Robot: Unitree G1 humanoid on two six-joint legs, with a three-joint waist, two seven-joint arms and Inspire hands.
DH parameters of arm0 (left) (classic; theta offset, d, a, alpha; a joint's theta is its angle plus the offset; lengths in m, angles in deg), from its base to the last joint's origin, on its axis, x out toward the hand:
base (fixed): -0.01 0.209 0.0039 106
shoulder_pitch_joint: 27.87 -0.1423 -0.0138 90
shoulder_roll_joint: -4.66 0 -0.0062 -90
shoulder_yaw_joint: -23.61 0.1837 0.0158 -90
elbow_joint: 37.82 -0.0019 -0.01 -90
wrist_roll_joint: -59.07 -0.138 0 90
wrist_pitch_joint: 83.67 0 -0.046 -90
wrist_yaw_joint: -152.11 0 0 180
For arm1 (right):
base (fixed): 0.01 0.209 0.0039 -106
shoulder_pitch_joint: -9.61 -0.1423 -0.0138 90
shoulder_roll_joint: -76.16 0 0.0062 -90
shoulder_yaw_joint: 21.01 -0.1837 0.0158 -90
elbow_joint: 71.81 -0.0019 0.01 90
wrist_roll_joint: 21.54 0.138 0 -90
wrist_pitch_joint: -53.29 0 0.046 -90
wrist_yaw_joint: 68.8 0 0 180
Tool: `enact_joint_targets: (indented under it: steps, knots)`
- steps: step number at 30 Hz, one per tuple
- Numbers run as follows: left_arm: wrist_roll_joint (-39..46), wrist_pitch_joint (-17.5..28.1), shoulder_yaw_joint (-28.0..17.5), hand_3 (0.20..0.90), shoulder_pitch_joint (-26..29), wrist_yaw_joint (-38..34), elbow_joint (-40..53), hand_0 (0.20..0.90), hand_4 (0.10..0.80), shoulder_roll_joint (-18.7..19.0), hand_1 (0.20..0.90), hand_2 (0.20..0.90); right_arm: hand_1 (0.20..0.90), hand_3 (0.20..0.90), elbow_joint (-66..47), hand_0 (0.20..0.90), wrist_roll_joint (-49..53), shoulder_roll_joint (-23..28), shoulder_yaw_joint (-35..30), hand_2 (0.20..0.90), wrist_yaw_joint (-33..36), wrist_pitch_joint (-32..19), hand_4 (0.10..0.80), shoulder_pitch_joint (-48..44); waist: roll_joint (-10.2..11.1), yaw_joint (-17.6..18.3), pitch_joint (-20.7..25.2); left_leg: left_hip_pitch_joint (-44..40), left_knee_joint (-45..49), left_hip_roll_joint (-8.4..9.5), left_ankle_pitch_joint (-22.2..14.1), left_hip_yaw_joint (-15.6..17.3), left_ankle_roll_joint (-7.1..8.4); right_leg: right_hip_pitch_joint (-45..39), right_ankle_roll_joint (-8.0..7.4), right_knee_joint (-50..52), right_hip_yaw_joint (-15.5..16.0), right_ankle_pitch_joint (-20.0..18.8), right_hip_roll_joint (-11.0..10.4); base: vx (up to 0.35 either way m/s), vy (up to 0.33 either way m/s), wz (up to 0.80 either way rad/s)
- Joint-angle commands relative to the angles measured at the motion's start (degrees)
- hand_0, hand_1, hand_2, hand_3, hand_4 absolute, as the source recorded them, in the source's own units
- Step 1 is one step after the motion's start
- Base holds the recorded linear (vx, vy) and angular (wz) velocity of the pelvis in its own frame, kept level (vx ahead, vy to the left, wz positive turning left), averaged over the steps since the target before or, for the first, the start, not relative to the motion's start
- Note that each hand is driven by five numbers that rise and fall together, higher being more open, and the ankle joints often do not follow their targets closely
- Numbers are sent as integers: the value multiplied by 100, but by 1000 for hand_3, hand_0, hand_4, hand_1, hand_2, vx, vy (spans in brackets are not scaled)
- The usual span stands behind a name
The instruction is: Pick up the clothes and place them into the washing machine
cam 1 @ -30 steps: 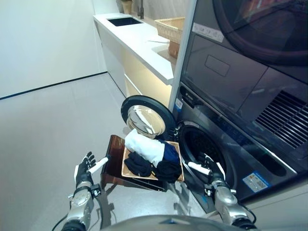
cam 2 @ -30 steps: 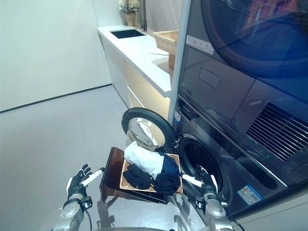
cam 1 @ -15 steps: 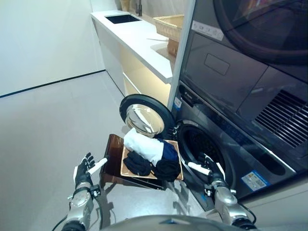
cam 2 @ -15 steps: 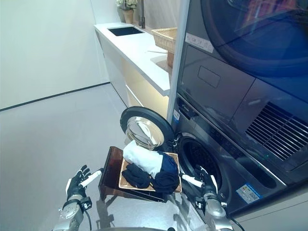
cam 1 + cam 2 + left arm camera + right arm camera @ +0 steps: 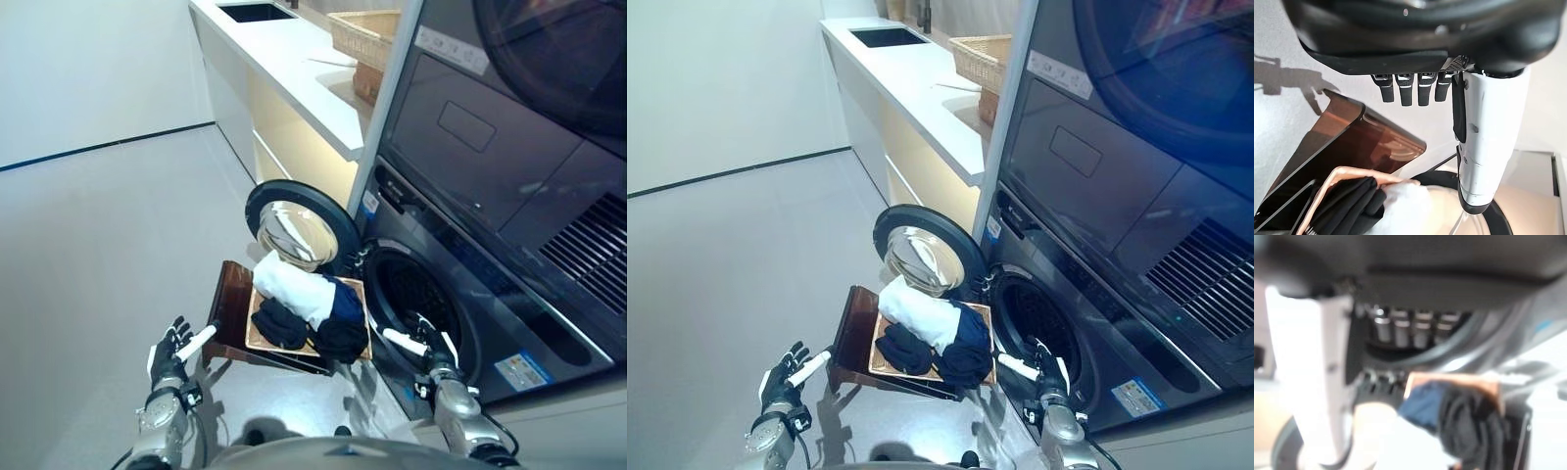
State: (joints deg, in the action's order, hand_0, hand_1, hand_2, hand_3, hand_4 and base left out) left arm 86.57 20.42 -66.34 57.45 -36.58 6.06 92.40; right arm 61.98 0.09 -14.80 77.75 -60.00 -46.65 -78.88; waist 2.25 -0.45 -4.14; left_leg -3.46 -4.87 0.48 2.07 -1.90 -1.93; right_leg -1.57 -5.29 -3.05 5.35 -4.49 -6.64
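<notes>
Clothes (image 5: 306, 311) lying piled in a shallow tray (image 5: 257, 338) on a dark stool (image 5: 231, 299), directly before the washer (image 5: 431, 294). White roll sitting along the tray's far edge, dark pieces reaching its near edge and overhanging the near right corner. Door (image 5: 299, 227) standing open beyond the tray; drum opening (image 5: 416, 304) facing the tray's right edge. Left hand (image 5: 171, 351) hovering off the stool's near left corner, fingers extended, grasping nothing. Right hand (image 5: 429, 351) hovering before the drum opening, fingers likewise extended, empty. Bare floor (image 5: 98, 255) lying to the left.
</notes>
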Motion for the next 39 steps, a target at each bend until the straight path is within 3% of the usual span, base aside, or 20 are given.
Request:
enact_joint_targets:
  steps: [1, 4, 5, 8, 11, 18, 21, 23, 25, 27, 32, 39]
  knots:
    - [-120, 468, -255, 900, 550, -6, 134, 900, 800, 297, 900, 900, 900, 900, -471, 900, 154, 154, -232, 900, 62, -413, 800, -628, -161, -26, -92, -268, 210, 609, -700, 45, -294, 424, -151, 1428, -352, 527, -127, 11, 264, -9]
    - [-327, 436, -275, 900, 528, -31, 144, 900, 800, 367, 900, 900, 900, 900, -535, 900, 154, 118, -191, 900, 11, -406, 800, -616, -167, 9, -184, -392, 283, 741, -771, 46, -403, 747, -32, 2192, -528, 355, -243, 3, 202, -13]
    - [-400, 422, -318, 900, 508, -53, 160, 900, 800, 434, 900, 900, 900, 900, -548, 900, 166, 77, -166, 900, -3, -410, 800, -608, -177, -4, -270, -465, 329, 800, -824, 91, -471, 941, 78, 2644, -505, 315, -297, 10, 244, -33]
    - [-426, 407, -358, 900, 464, -26, 252, 900, 800, 459, 900, 900, 900, 900, -529, 900, 164, 48, -158, 900, -16, -387, 800, -594, -185, -36, -350, -509, 369, 817, -886, 178, -492, 1034, 117, 2807, -379, 384, -324, 15, 115, -25]
    - [-431, 440, -401, 900, 449, 7, 332, 900, 800, 471, 900, 900, 900, 900, -498, 900, 205, 76, -217, 900, -60, -384, 800, -554, -228, 11, -395, -467, 375, 765, -895, 290, -430, 1117, 29, 2166, -242, 424, -133, 28, 31, -7]
    - [-317, 488, -460, 900, 399, -68, 455, 900, 800, 427, 900, 900, 900, 900, -507, 900, 265, 97, -284, 900, -1, -409, 800, -594, -184, 27, -379, -344, 406, 724, -894, 357, -339, 958, -160, 1357, -170, 239, -34, 38, -14, 2]
    - [-191, 492, -496, 900, 396, -95, 475, 900, 800, 412, 900, 900, 900, 900, -695, 900, 294, 135, -247, 900, 21, -432, 800, -643, -145, 5, -397, -190, 420, 709, -870, 375, -342, 1079, -200, 1343, -288, 143, -25, 13, -40, -14]
    - [-140, 526, -482, 900, 464, -134, 504, 900, 800, 421, 900, 900, 900, 900, -846, 900, 306, 138, -202, 900, 17, -460, 800, -685, -83, 13, -500, 41, 425, 679, -832, 505, -290, 1177, -224, 630, -425, -218, 19, -38, -116, -20]
    - [-126, 542, -478, 900, 453, -123, 586, 900, 800, 423, 900, 900, 900, 900, -870, 900, 281, 174, -196, 900, 17, -464, 800, -695, -60, 12, -528, 127, 456, 664, -829, 537, -275, 1301, -229, 475, -483, -341, 40, -12, -105, -11]
    - [-74, 557, -431, 900, 497, -174, 690, 900, 800, 431, 900, 900, 900, 900, -979, 900, 223, 237, -124, 900, 104, -443, 800, -815, -21, 59, -665, 255, 678, 577, -897, 510, -238, 1729, -312, 574, -810, -613, 53, 44, -148, 0]
    - [16, 568, -365, 900, 554, -195, 510, 900, 800, 316, 900, 900, 900, 900, -848, 900, 276, 259, -116, 900, 36, -450, 800, -750, 73, 37, -555, 10, 821, 562, -1171, 421, -181, 1335, -206, 433, -793, -410, 180, 206, -161, 16]
    - [222, 549, -182, 900, 660, -145, 351, 900, 800, 175, 900, 900, 900, 900, -925, 900, 346, 335, -153, 900, 75, -543, 800, -697, -81, 176, -409, -117, 850, 277, -1206, 260, 84, 1163, -10, 539, -591, -71, 382, 185, -169, 30]
